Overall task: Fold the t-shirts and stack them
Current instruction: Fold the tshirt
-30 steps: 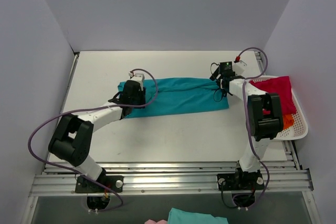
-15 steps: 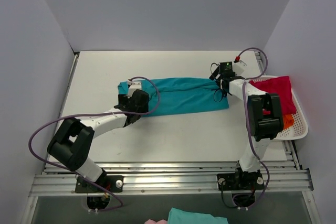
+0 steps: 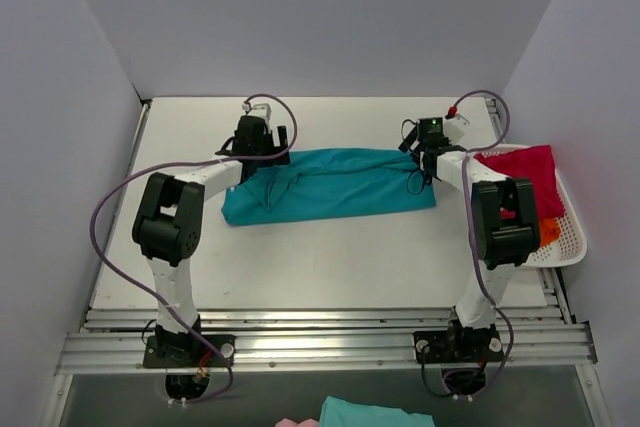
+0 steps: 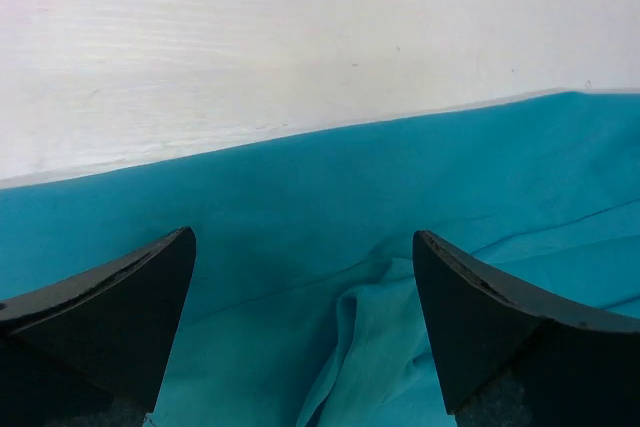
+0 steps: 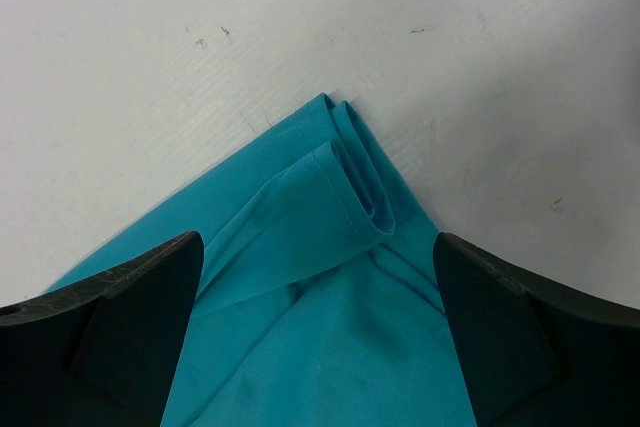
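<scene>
Overhead view of a white counter [image 3: 320,257] between pale walls, with two robot arms reaching up from the bottom edge of the frame. A teal-blue t-shirt [image 3: 335,185] lies across the middle of the counter as a long, partly folded horizontal band, rumpled toward its left end.

The left tool [image 4: 302,247] sits over the upper left edge of the teal-blue t-shirt. In the left wrist view its two dark fingers [image 4: 120,297] are spread wide and hold nothing. Creased teal cloth fills the lower half of that view, and bare counter fills the top.

The right tool [image 5: 320,242] is at the shirt's upper right corner. In the right wrist view its fingers [image 5: 500,317] are also spread wide apart, with nothing pinched. A folded corner of the teal cloth, its rolled hem visible, points up toward the centre of the frame between them.

At the right edge of the overhead view a white slatted basket [image 3: 572,245] overhangs the counter. A crimson-pink t-shirt [image 3: 522,175] is heaped in its upper part, and a small patch of an orange t-shirt [image 3: 549,232] shows lower down, beside the right arm.
</scene>
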You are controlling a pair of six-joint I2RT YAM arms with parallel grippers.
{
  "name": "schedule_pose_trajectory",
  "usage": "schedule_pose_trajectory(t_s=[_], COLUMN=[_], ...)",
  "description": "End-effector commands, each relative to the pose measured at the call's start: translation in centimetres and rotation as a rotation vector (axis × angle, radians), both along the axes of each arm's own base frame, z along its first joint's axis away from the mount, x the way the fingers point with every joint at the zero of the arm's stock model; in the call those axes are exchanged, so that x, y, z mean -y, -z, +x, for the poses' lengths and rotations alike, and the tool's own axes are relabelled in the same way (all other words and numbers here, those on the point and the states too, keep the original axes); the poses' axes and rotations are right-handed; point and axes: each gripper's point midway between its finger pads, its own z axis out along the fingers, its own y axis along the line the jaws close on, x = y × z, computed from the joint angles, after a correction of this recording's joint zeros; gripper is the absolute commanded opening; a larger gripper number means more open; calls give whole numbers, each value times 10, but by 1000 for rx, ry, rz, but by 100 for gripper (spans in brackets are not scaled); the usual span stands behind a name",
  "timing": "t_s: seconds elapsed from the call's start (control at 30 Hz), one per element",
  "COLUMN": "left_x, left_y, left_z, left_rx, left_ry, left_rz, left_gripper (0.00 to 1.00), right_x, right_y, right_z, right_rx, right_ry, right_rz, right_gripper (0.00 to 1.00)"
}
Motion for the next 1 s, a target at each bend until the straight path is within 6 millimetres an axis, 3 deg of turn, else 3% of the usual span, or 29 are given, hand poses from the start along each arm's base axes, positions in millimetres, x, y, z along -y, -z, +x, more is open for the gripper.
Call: schedule_pose_trajectory(t_s=[0.0,0.13,0.17,0.53,0.97], left_x=[33,45,47,40,46], left_y=[-1,0,2,-11,-25], left_z=[8,2,-2,-32,-45], left_rx=[-12,-17,-26,-4,28], left_ry=[157,204,216,224,222], left_rz=[-110,-176,-188,-206,-126], left_gripper=[99,100,96,88,82], right_x=[12,16,16,14,14], right_y=[-16,-10,-9,2,3], right_z=[6,7,8,9,8], right_rx=[33,21,19,2,-3], right_ry=[24,32,32,30,30], right_rz=[-21,-24,-24,-18,-21], right_gripper=[95,95,95,94,94])
